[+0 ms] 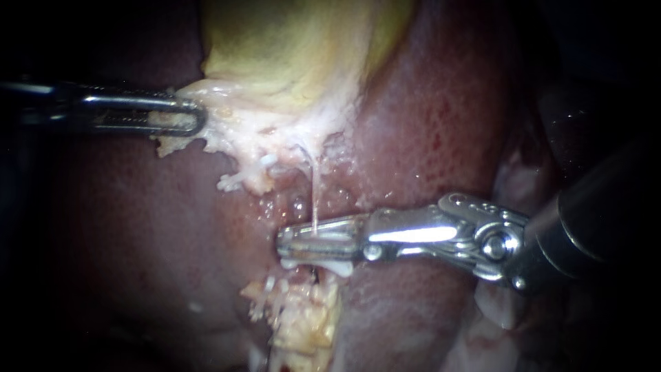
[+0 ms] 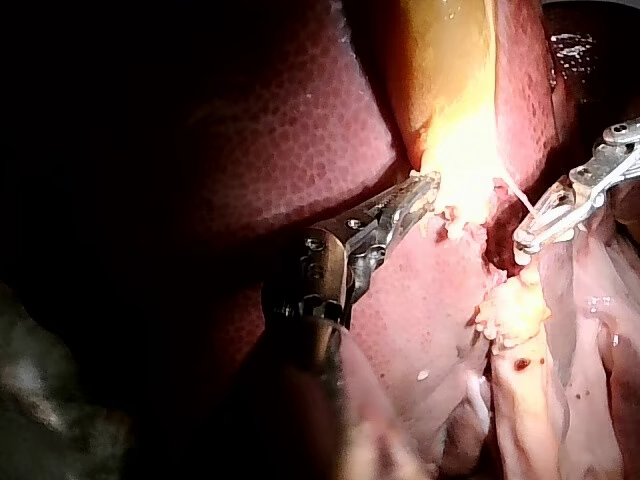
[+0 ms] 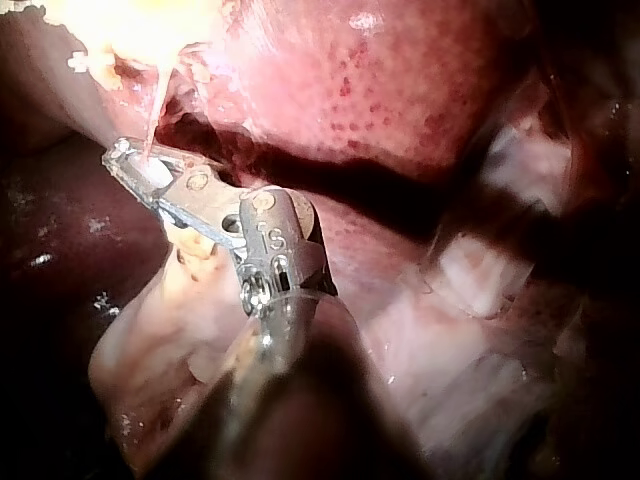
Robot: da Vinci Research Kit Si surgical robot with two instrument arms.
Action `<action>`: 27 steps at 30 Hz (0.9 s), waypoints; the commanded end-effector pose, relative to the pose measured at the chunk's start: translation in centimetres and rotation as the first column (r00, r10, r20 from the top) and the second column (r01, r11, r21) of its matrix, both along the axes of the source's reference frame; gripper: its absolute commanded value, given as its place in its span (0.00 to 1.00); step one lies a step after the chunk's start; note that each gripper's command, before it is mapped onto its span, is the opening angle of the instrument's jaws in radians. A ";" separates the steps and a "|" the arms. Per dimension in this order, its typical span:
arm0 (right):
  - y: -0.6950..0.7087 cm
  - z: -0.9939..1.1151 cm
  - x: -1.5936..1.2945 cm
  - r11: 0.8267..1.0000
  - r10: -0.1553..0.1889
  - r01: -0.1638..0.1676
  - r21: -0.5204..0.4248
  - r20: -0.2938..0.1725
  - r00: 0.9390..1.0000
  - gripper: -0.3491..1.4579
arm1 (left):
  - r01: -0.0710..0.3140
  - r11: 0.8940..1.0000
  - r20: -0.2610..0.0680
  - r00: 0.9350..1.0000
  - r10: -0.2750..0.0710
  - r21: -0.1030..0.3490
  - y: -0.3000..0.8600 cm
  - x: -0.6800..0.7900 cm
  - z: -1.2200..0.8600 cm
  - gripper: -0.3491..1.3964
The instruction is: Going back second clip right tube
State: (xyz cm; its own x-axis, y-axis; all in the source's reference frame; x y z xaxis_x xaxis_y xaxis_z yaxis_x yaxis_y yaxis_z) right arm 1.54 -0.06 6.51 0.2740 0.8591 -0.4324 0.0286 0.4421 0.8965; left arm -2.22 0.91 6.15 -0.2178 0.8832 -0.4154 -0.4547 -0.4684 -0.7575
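A thin pale tube (image 1: 315, 196) runs down from the ragged white edge of the yellow gallbladder (image 1: 289, 55) into the jaws of my right instrument (image 1: 286, 242). These jaws lie level, a narrow gap between them, with the tube crossing that gap. In the right wrist view a small white piece (image 3: 152, 174), perhaps a clip, sits between the jaws of the right instrument (image 3: 125, 160) where the tube (image 3: 155, 110) enters. My left instrument (image 1: 186, 118) is shut on the gallbladder's pale edge tissue at the left; the left wrist view shows the left instrument (image 2: 425, 195) with the same hold.
Dark red liver (image 1: 441, 117) surrounds the site. A lump of pale yellow fatty tissue (image 1: 303, 324) lies just below the right jaws, with a white band (image 1: 320, 266) along their underside. Pale folds of tissue (image 1: 502, 303) lie under the right shaft.
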 end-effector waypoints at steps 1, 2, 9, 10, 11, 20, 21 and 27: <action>0.00 0.01 0.00 1.000 0.000 0.000 -0.001 0.000 1.000 0.00 | 0.001 1.000 0.000 1.000 -0.001 0.000 0.00 0.00 0.00 0.00; -0.01 0.01 0.01 1.000 0.000 0.000 -0.001 0.000 1.000 0.07 | 0.001 1.000 0.000 1.000 -0.001 0.000 0.00 0.00 0.00 0.00; -0.09 0.13 0.12 1.000 0.009 -0.009 -0.020 -0.012 1.000 0.41 | 0.001 1.000 0.000 1.000 -0.001 0.000 0.00 0.00 -0.01 0.00; -0.10 0.16 0.14 0.999 0.009 -0.009 -0.033 -0.017 1.000 0.42 | 0.001 1.000 0.000 1.000 -0.001 0.000 0.00 0.00 -0.01 0.00; -0.12 0.19 0.16 0.999 0.007 -0.008 -0.052 -0.021 1.000 0.43 | 0.001 1.000 0.000 1.000 -0.001 0.000 -0.01 0.00 -0.01 0.00; -0.15 0.57 0.17 0.993 0.050 -0.050 -0.109 -0.001 0.999 0.46 | 0.002 1.000 -0.001 1.000 -0.002 0.000 -0.02 -0.02 -0.04 0.00; -0.15 0.61 0.16 0.993 0.051 -0.050 -0.110 0.000 0.999 0.46 | 0.002 1.000 -0.001 1.000 -0.002 0.000 -0.02 -0.02 -0.04 0.00; -0.13 0.78 0.09 0.991 0.060 -0.059 -0.119 0.005 0.998 0.46 | 0.002 1.000 -0.001 1.000 -0.002 0.000 -0.02 -0.02 -0.04 0.00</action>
